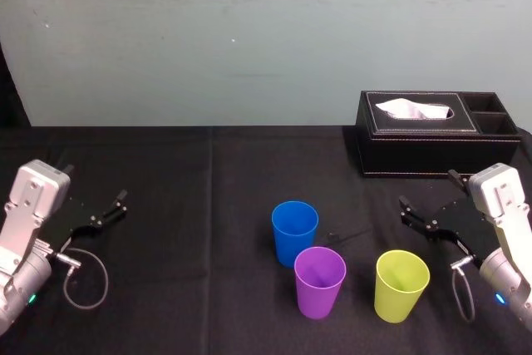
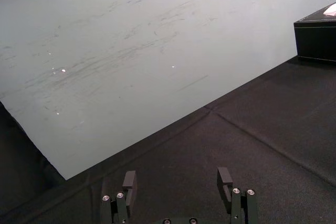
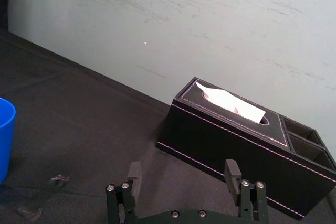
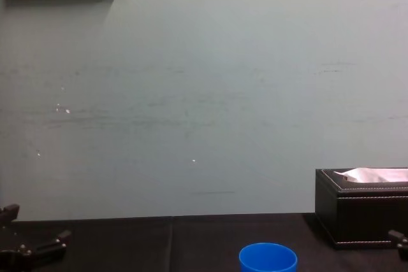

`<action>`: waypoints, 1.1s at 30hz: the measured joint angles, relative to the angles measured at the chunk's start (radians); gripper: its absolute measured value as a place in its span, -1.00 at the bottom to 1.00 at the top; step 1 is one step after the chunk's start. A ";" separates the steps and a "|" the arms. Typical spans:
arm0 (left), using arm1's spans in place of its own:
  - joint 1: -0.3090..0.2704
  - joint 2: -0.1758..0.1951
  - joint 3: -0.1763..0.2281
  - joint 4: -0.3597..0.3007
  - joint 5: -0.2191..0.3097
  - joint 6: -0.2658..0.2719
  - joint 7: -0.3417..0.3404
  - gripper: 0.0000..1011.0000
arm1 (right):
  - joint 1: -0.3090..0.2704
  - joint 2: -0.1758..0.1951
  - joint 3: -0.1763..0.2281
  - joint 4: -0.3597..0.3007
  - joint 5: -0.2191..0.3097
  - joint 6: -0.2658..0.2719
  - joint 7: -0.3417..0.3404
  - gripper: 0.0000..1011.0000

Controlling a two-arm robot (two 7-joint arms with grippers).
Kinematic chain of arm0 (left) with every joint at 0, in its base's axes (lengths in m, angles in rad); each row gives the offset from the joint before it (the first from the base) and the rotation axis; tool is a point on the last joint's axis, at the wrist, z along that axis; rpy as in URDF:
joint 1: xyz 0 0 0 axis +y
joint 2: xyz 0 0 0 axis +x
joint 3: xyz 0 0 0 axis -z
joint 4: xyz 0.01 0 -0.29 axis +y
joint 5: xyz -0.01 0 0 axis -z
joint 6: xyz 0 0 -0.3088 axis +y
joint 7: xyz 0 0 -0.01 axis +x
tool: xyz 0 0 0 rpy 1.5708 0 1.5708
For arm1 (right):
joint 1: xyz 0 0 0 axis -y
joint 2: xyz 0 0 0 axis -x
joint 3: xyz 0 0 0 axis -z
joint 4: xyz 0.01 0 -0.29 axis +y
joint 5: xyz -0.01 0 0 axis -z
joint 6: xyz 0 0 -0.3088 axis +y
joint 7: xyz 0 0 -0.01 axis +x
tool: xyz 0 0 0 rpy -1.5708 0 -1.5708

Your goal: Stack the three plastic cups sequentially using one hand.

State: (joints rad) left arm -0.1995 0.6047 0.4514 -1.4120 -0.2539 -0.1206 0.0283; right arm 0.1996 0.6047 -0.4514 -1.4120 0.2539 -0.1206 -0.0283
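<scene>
Right side first: the fingers [image 3: 135, 172] are spread wide with nothing between them, and the right gripper [image 1: 427, 190] hovers low over the black-covered bench [image 1: 208, 205], pointing in toward the middle. It sits just in front of the tissue box [image 1: 424, 135], with a white tissue poking out of the top.

The yellow-green cup [image 1: 401, 285] is the nearest cup, standing upright near the gripper, forward and inward of it, not touched. Next along is the purple cup [image 1: 320, 281], upright too, with a clear gap between the two. Right behind the purple one stands the blue cup [image 1: 294, 231], mouth up; those two are very close, and I cannot tell whether they touch. So all three cups are separate on the bench, none stacked.

Over at the far left edge, the left gripper [image 1: 115, 208] rests low by the bench, its fingers spread too and empty, well apart from the cups.
</scene>
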 joint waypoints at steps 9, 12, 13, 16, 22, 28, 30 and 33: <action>0.000 0.000 0.000 0.000 0.000 0.000 0.000 0.98 | 0.000 0.000 0.000 0.000 0.000 0.000 0.000 0.98; 0.000 0.000 0.000 0.000 0.000 0.000 0.000 0.98 | 0.000 0.000 0.000 0.000 0.000 0.000 0.000 0.98; 0.000 0.000 0.000 0.000 0.000 0.000 0.000 0.98 | 0.000 0.000 0.000 0.000 0.000 0.000 0.000 0.98; 0.000 0.000 0.000 0.000 0.000 0.000 0.000 0.98 | 0.000 0.000 0.000 0.000 0.000 0.000 0.000 0.98; 0.000 0.000 0.000 0.000 0.000 0.000 0.000 0.98 | 0.000 0.000 0.000 0.000 0.000 0.000 0.000 0.98; 0.000 0.000 0.000 0.000 0.000 0.000 0.000 0.98 | 0.000 0.000 0.000 0.000 0.000 0.000 0.000 0.98; 0.000 0.000 0.000 0.000 0.000 0.000 0.000 0.98 | 0.000 0.000 0.000 0.000 0.000 0.000 0.000 0.98; 0.000 0.000 0.000 0.000 0.000 0.000 0.000 0.98 | 0.000 0.000 0.000 0.000 0.000 0.000 0.000 0.98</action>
State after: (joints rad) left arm -0.1995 0.6047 0.4514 -1.4120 -0.2539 -0.1206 0.0283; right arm 0.1996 0.6047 -0.4514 -1.4120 0.2539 -0.1206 -0.0283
